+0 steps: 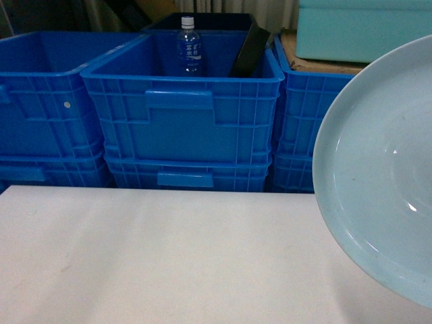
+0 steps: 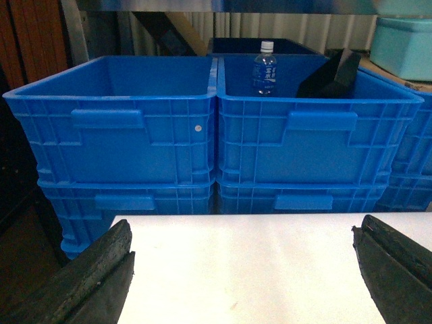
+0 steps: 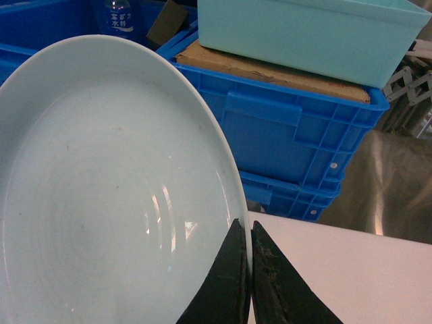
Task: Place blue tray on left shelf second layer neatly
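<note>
Pale glossy blue tray (image 3: 101, 202), faintly ringed, rim pinched by right pincer (image 3: 250, 270), left pincer (image 2: 243, 270) spread wide, possibly idle.

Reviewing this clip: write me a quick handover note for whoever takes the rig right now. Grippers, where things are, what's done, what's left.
Right gripper: shut on the rim of the blue tray, which is held up off the white table, tilted, at the right of the head view.
Left gripper: open and holding nothing, low over the table's near edge.
Ahead: stacked blue crates, one holding a water bottle; a teal tub sits on a crate to the right.
Done: tray picked up.
Left: the steel shelf is not clearly in view; find it and set the tray neatly on its second layer.
</note>
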Robot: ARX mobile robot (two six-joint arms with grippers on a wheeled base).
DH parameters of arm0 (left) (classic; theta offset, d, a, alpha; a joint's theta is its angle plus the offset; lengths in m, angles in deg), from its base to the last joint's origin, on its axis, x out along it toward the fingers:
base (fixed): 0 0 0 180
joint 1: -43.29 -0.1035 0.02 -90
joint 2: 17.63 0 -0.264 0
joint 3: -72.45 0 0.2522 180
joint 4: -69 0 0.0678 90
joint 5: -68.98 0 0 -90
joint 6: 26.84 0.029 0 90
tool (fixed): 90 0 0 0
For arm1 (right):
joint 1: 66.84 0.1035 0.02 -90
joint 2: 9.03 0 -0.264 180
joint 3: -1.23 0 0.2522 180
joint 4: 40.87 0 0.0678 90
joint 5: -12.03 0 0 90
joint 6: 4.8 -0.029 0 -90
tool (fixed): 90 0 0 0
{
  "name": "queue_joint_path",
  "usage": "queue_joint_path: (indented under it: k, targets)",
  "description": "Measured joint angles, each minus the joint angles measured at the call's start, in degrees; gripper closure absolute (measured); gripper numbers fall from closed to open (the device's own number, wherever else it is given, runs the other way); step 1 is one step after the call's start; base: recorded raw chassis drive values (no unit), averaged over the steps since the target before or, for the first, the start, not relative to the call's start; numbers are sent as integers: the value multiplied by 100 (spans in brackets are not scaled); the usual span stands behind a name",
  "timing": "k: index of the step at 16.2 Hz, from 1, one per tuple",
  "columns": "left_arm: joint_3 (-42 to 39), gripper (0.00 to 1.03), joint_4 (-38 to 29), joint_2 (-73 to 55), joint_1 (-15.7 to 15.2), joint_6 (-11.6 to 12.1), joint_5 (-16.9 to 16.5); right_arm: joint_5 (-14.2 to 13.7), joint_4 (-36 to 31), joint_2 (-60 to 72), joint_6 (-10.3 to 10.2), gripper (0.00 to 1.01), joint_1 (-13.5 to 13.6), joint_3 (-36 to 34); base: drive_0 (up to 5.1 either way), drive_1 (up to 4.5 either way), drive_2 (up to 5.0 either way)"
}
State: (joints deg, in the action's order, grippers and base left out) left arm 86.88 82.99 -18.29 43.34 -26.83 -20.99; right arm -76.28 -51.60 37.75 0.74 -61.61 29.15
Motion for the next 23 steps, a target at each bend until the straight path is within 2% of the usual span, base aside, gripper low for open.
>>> queue_joint_path:
  k: [8,18,23]
  targets:
    - [0,5,0,0,0,0,0,-2,0,0,0,99,-2,0,0,0,0]
    - [0,5,13,0,0,0,-2,-2,-2,0,-2,99,0,-4,453,-244,-244]
    - [0,5,2,0,-9,0,13,-4,-2,0,-2,99,0,-4,325,-397,-397]
